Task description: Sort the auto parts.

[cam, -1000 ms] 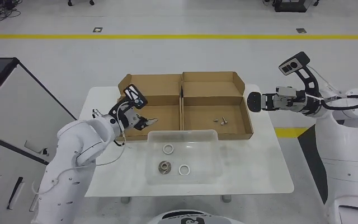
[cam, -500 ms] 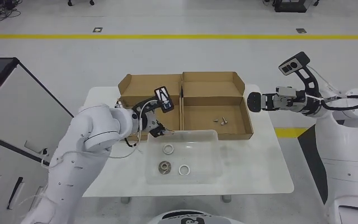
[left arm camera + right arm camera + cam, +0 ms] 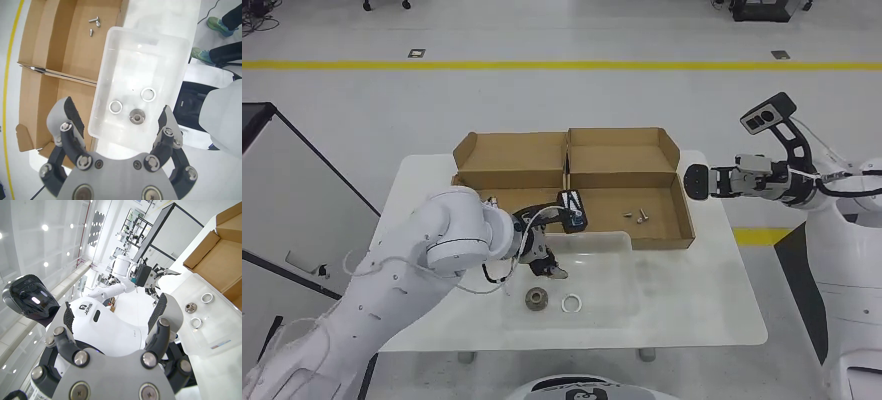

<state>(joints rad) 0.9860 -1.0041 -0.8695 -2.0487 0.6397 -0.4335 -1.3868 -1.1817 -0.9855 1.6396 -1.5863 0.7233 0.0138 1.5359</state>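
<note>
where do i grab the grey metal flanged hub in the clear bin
Grip the raised centre collar of the round grey metal flanged hub, coming straight down from above with the open left end effector. It lies flat on the floor of the clear plastic bin, bore up, so the thin flange likely offers little to pinch, and the bin walls block a sideways approach.

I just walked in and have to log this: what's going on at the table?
The left gripper hovers open and empty over the clear bin, which holds two rings and a hub. Three bolts lie in the right-hand box. The right gripper hangs open and empty, off to that box's right.
</note>
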